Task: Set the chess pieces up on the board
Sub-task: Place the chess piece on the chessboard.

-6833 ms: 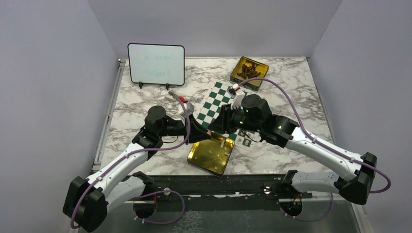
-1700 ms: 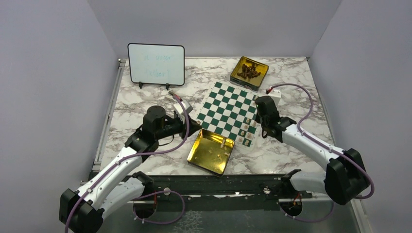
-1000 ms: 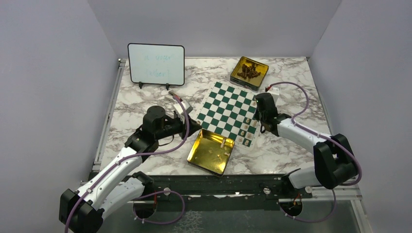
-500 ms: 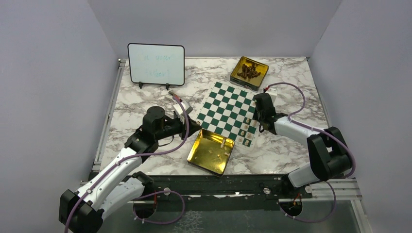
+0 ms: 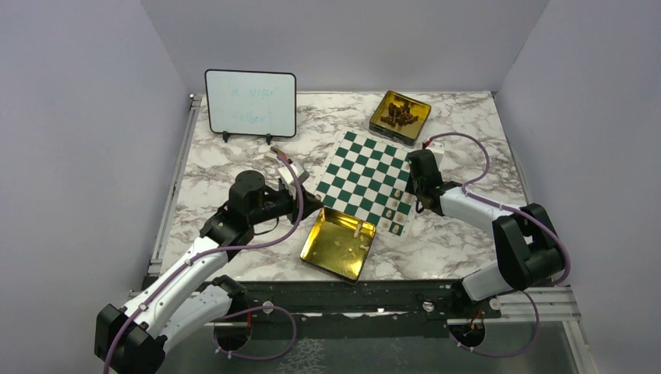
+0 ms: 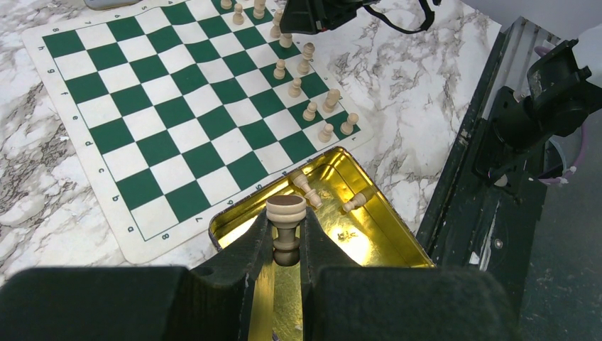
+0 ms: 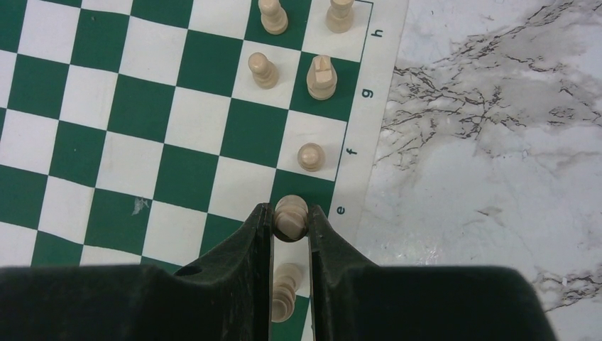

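The green-and-white board [image 5: 366,175] lies in the middle of the table, with several cream chess pieces [image 5: 399,204] lined along its right edge. My right gripper [image 7: 291,219] is shut on one cream piece [image 7: 291,212] over the edge square by the letter e. Another piece [image 7: 284,291] stands just below it between the fingers. My left gripper [image 6: 286,227] is shut on a cream piece [image 6: 286,209], held base-up above the near gold tin [image 6: 376,241]. Two more pieces [image 6: 305,188] lie in that tin.
A black-framed whiteboard [image 5: 250,104] stands at the back left. A second gold tin [image 5: 400,114] with dark pieces sits behind the board. The near gold tin [image 5: 339,243] lies at the board's front corner, and a black rail [image 5: 351,296] runs along the table's near edge.
The right arm's elbow has drawn in toward the board while its gripper came down from beside the left gripper to the right edge with its piece. The left arm has moved a little.
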Robot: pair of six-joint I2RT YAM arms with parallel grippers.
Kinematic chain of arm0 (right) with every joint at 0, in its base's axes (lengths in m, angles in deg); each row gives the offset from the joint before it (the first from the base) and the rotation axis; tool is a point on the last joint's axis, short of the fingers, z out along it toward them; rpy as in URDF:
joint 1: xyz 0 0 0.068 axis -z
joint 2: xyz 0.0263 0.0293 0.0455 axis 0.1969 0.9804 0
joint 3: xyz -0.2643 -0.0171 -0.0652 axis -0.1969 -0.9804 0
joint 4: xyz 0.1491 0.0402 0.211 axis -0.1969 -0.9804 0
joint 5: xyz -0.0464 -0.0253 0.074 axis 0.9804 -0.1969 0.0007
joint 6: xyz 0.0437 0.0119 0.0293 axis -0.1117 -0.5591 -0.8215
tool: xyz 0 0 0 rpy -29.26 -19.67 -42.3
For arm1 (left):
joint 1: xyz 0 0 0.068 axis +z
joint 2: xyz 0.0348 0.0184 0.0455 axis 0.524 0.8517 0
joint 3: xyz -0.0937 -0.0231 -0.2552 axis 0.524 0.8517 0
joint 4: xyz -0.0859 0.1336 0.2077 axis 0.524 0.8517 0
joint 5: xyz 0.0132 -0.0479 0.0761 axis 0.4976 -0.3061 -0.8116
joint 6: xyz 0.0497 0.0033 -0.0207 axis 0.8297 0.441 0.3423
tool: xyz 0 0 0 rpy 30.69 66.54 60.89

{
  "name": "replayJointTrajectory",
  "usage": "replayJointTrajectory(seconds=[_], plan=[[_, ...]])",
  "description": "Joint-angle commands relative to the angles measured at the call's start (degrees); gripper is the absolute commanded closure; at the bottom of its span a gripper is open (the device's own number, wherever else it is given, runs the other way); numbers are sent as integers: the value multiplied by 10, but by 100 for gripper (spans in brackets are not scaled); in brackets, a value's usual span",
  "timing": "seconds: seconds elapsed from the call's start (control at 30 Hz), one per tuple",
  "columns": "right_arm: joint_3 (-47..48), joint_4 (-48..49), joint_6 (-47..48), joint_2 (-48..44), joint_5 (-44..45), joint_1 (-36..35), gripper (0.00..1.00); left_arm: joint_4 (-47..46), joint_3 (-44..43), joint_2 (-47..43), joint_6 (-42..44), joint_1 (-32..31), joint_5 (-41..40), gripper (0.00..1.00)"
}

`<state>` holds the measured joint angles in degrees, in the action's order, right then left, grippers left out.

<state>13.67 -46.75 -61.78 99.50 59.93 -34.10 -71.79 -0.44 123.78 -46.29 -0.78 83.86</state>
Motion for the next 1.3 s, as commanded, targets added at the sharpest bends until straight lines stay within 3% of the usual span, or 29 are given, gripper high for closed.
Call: replayJointTrajectory(seconds=[0.0, 0.43, 1.07, 1.27], plan=[[12, -1, -6, 10, 3, 4, 95, -9, 4, -6, 6, -1, 12, 90], [15, -1, -6, 31, 2, 4, 94, -9, 4, -7, 6, 0, 13, 90], [44, -48, -7, 32, 1, 4, 70, -7, 7, -20, 8, -1, 4, 89], [48, -64, -10, 34, 1, 4, 68, -8, 7, -20, 7, -1, 5, 89]])
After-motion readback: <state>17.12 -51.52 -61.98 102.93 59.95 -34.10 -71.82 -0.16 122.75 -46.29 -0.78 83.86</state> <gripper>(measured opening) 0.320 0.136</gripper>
